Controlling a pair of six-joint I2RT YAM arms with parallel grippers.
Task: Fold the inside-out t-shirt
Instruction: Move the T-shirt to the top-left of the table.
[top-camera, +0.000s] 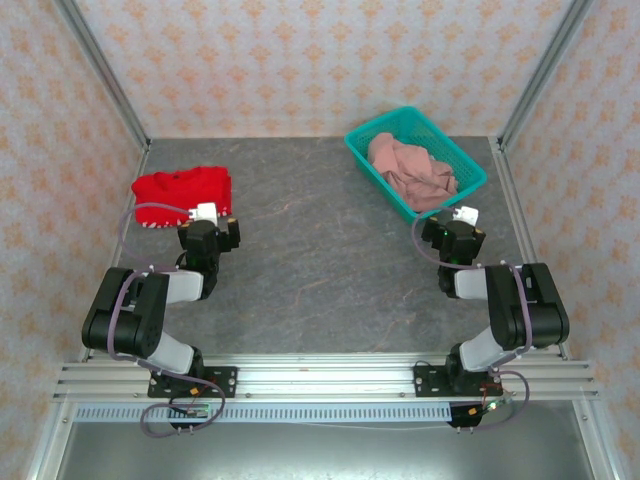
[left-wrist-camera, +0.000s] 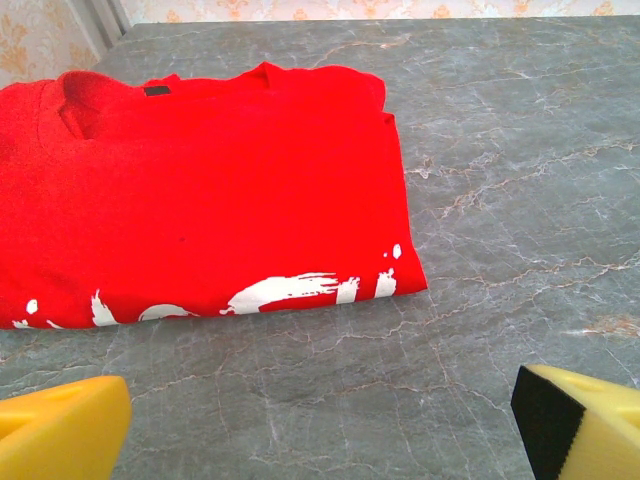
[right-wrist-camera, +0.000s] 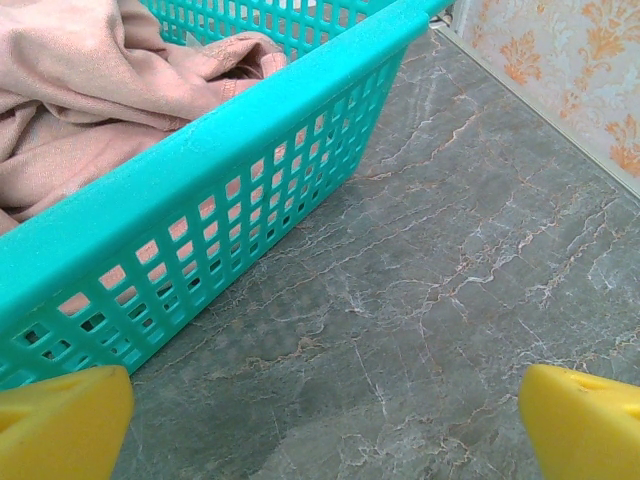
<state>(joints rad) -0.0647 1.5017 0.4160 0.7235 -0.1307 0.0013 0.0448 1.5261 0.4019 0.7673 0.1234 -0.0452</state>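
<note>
From above, the pink t-shirt (top-camera: 412, 170) lies crumpled inside a teal basket (top-camera: 470, 186) at the far right of the grey table (top-camera: 320, 260). A folded red shirt (top-camera: 183, 187) lies at the far left, with the left gripper (top-camera: 205, 212) just beside it and the right gripper (top-camera: 466, 214) at the basket's near corner. The left wrist camera shows the left gripper (left-wrist-camera: 320, 420) spread wide and empty over bare table, near the red shirt (left-wrist-camera: 200, 200). The right wrist camera shows the right gripper (right-wrist-camera: 320, 420) likewise spread and empty beside the basket (right-wrist-camera: 250, 150) wall, the t-shirt (right-wrist-camera: 80, 80) bunched within.
</note>
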